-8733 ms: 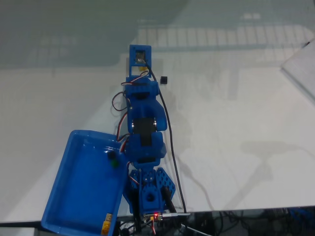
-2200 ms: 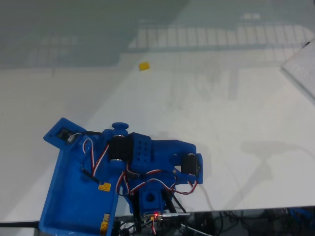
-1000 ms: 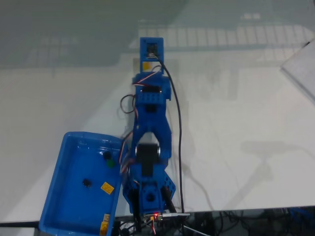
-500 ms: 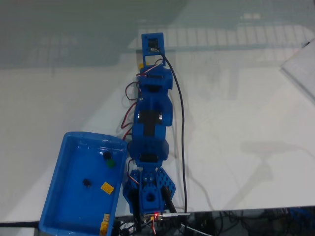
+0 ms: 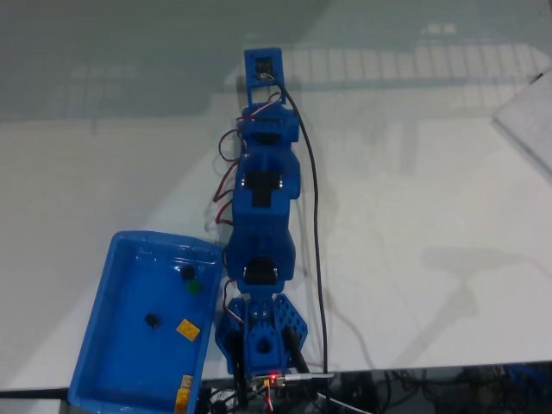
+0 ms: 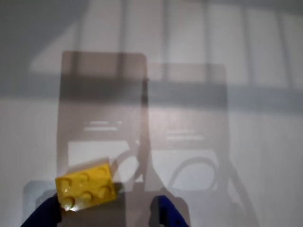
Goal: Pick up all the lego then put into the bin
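Yellow studded plastic lego brick (image 6: 86, 185) lies on white desk (image 6: 227, 118), lower left in wrist view, just beside my left blue fingertip (image 6: 45, 215); fingers (image 6: 106, 215) apart. Glossy blue rectangular bin (image 5: 103, 345) lower left in fixed view.

lego brick (image 6: 86, 186) — yellow | bin (image 5: 103, 345) — bright blue | table (image 5: 414, 198) — white

Glossy white surface under soft light.
The surface (image 5: 414, 190) was pale and reflective, crossed by a grid-like bright reflection (image 5: 388, 65) near the far edge, with grey shadow beyond; a tangle of cables (image 5: 414, 384) lay along its dark near edge.
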### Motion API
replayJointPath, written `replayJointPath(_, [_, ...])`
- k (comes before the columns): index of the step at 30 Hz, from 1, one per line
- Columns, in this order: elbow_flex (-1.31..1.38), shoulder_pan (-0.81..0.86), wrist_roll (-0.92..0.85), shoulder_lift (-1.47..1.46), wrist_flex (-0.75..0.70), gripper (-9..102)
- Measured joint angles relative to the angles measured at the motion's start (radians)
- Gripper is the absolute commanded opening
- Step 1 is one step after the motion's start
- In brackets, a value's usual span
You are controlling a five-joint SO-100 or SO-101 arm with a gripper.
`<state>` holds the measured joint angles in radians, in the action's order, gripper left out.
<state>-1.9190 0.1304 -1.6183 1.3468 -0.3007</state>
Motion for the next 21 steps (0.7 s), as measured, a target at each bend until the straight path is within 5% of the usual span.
replayJointPath(21, [0.1, -0.028, 0.015, -0.091, 0.002, 21])
